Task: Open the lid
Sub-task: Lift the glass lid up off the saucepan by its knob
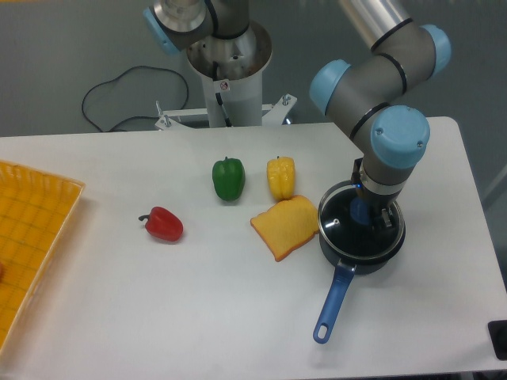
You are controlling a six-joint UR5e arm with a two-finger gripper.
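Observation:
The lid [339, 223], a clear glass disc with a thin metal rim, hangs just above the dark saucepan [360, 250], lifted a little off its rim. My gripper [363, 215] comes straight down over the centre and is shut on the lid's blue knob [360, 212], which shows between the fingers. The saucepan's long blue handle [333, 301] points toward the table's front edge. The wrist hides the far right part of the lid.
A yellow cloth [287, 226] lies against the saucepan's left side. Behind it stand a yellow pepper [280, 176] and a green pepper [228, 178]; a red pepper [163, 225] lies further left. A yellow basket [32, 237] sits at the left edge.

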